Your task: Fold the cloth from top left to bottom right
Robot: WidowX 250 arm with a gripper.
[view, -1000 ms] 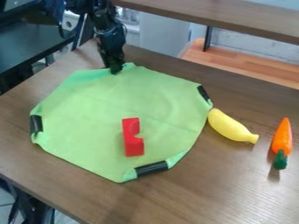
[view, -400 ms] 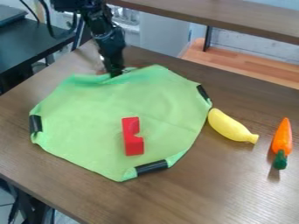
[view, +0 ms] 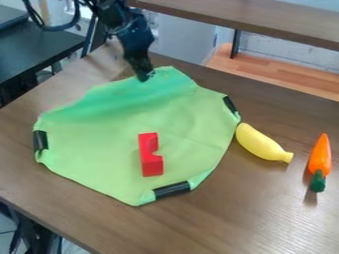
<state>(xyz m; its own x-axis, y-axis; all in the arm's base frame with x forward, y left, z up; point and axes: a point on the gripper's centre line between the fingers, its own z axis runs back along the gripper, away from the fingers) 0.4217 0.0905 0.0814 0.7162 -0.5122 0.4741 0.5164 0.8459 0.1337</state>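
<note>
1. Cloth [view: 96,156], green, lies spread on the tabletop [view: 265,218], its twelve o'clock edge lifted to my claw [view: 145,77]. I judge my claw together, clamped on that edge.
2. Since the earlier views I have drawn this edge up and a little towards three o'clock. The stretch between ten and twelve has pulled inward, leaving a darker, slack hollow below it.
3. For the task, that means the fold looks begun but far from done: the raised edge still has to cross towards about five o'clock. The red block [view: 151,161], unmoved near the middle, lies in my path; I could drag it or cover it.
4. Counting outward: one cloth; one red block on it; three black bands around its rim, namely the nine o'clock band [view: 40,141], the two o'clock band [view: 230,104] and the five o'clock band [view: 171,191].
5. Beyond the rim, at three o'clock, I count one yellow banana [view: 260,143] beside the cloth, then one orange carrot [view: 319,158] farther out.
</note>
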